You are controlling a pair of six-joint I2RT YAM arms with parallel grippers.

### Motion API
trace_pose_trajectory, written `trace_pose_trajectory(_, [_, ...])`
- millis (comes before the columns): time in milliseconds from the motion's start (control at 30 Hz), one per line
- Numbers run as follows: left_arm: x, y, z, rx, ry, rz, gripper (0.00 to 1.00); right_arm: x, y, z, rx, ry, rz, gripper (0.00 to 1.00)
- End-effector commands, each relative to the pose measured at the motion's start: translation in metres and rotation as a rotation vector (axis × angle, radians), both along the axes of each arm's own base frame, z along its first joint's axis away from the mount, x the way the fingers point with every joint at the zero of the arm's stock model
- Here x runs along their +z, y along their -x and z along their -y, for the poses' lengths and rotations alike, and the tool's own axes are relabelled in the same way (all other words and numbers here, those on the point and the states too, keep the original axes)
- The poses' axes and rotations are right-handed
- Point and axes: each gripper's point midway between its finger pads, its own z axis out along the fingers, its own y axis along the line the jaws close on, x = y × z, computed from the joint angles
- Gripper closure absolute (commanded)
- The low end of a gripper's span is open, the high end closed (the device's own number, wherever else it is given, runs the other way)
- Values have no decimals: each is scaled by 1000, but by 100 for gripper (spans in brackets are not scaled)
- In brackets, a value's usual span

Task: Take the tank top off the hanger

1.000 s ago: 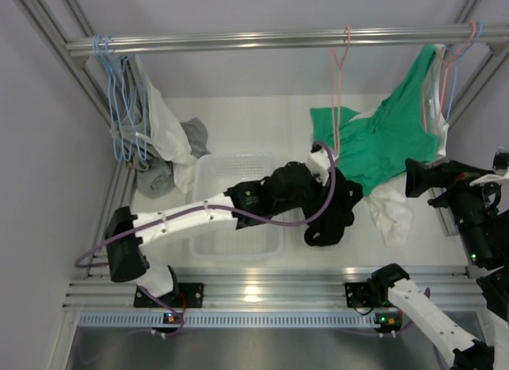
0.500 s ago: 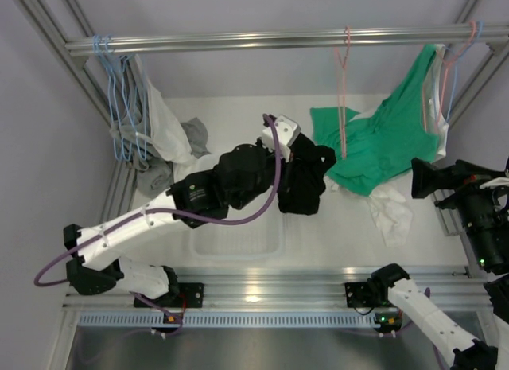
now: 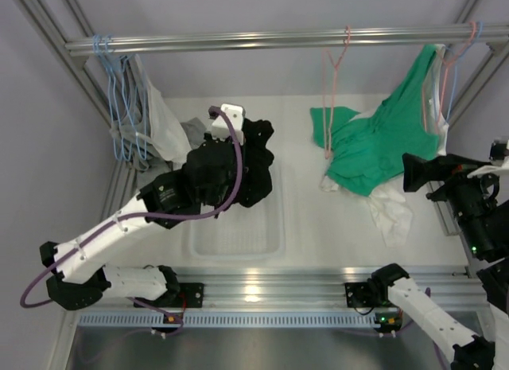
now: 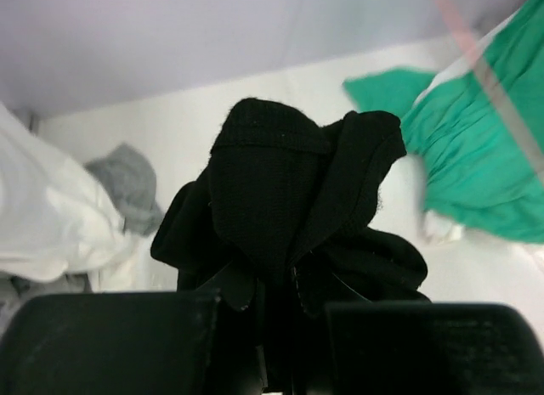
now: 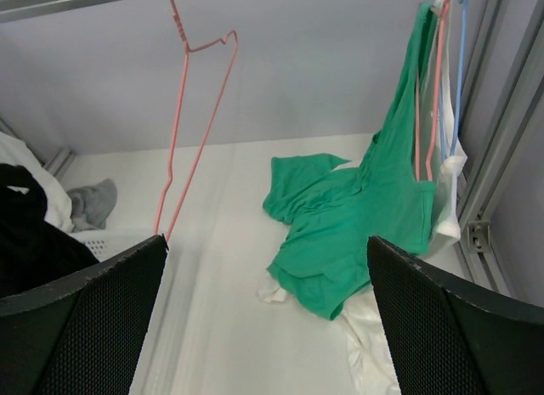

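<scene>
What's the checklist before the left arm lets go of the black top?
1. Left gripper shut on black top: ok.
2. Black top off pink hanger, which hangs bare: ok.
3. Black top above basket: ok, over its far end; height cannot tell.
4. Cloth free of purple cable: cannot tell, they overlap from above.
5. Right gripper open, off to the side of the basket: ok.
</scene>
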Motion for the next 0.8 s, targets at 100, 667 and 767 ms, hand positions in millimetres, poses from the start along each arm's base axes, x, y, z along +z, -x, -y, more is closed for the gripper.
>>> trace_pose_trajectory(100, [-111,-24,-19,62,-11,-246,100,4,-30,-20,43,31,-31,1])
trace_pose_trajectory(667, [-219,28,-32,3,-13,-547,1,28,-91,-9,-141,130,-83,1])
trace_pose_trajectory(767, [-183,37,-35,-28,0,-501,1,31,-100,-3,-174,190,-110,1])
